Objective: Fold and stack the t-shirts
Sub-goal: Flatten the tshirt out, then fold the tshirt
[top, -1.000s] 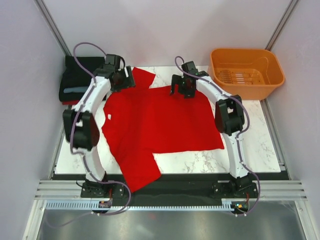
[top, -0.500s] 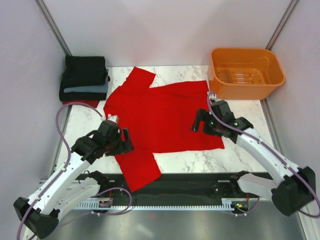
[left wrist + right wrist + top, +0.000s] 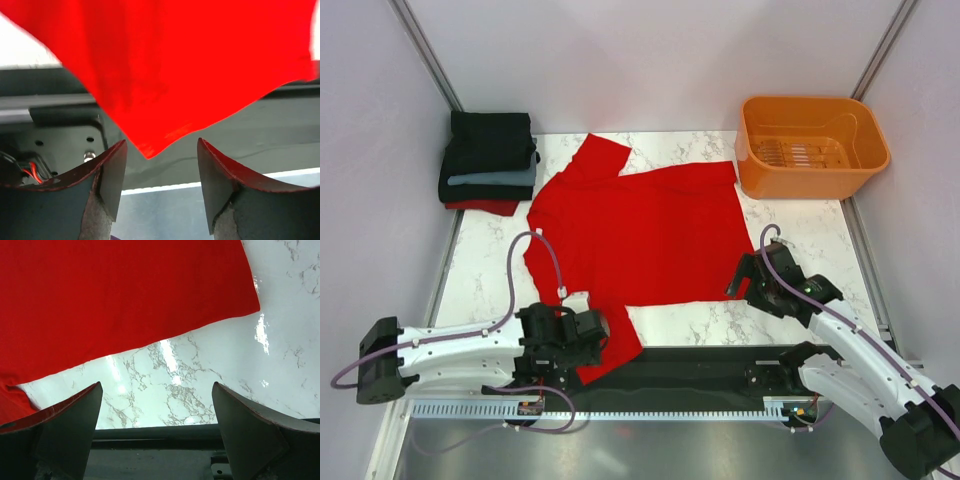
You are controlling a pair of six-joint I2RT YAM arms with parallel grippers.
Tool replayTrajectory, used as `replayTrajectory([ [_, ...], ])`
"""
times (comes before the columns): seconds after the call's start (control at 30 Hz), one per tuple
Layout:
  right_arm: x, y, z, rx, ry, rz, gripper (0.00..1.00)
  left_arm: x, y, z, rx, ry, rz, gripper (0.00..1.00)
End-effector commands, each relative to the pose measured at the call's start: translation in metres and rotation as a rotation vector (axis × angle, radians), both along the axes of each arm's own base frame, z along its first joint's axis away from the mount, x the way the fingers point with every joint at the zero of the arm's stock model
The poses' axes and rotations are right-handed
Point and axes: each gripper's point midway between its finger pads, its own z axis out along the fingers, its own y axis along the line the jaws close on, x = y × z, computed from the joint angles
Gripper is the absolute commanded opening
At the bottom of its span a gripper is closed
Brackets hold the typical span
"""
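Observation:
A bright red t-shirt (image 3: 640, 235) lies spread flat on the marble table, one sleeve hanging over the near edge. A stack of folded shirts (image 3: 488, 160), black and slate-blue over red, sits at the back left. My left gripper (image 3: 602, 335) is closing at the near sleeve; in the left wrist view its fingers (image 3: 112, 175) stand either side of the sleeve's tip (image 3: 150, 147), closing on it. My right gripper (image 3: 745, 278) is open and empty above the shirt's near right corner (image 3: 240, 305).
An orange plastic basket (image 3: 812, 146) stands at the back right. A black rail (image 3: 700, 362) runs along the table's near edge. Grey walls close in both sides. Bare marble shows to the right of the shirt (image 3: 820, 260).
Both arms have drawn back from the far side of the shirt to the near edge. The left gripper now sits at the hanging sleeve, the right at the near right corner.

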Motion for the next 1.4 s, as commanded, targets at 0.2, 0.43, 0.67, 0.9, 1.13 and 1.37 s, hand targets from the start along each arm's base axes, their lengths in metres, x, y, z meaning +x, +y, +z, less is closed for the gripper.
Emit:
replayTrajectory([
  [0.2, 0.003, 0.000, -0.009, 0.004, -0.003, -0.025, 0.98, -0.027, 0.003, -0.029, 0.018, 0.024, 0.115, 0.59],
  [0.43, 0.003, -0.005, -0.019, -0.024, 0.005, -0.034, 0.98, -0.021, 0.001, -0.034, 0.018, -0.005, 0.116, 0.48],
  [0.67, 0.009, -0.013, -0.013, -0.054, -0.039, -0.073, 0.98, -0.015, -0.002, -0.033, 0.024, -0.041, 0.105, 0.16],
  [0.9, 0.015, -0.028, -0.007, -0.113, -0.062, -0.151, 0.98, 0.001, -0.007, -0.011, -0.087, -0.132, 0.119, 0.02],
  [1.13, 0.020, -0.051, -0.027, -0.112, -0.031, -0.318, 0.95, 0.023, -0.010, 0.010, -0.162, -0.265, 0.123, 0.02],
  [1.37, 0.039, -0.061, -0.060, -0.066, 0.045, -0.344, 0.78, 0.023, -0.004, 0.001, -0.160, -0.260, 0.141, 0.02],
])
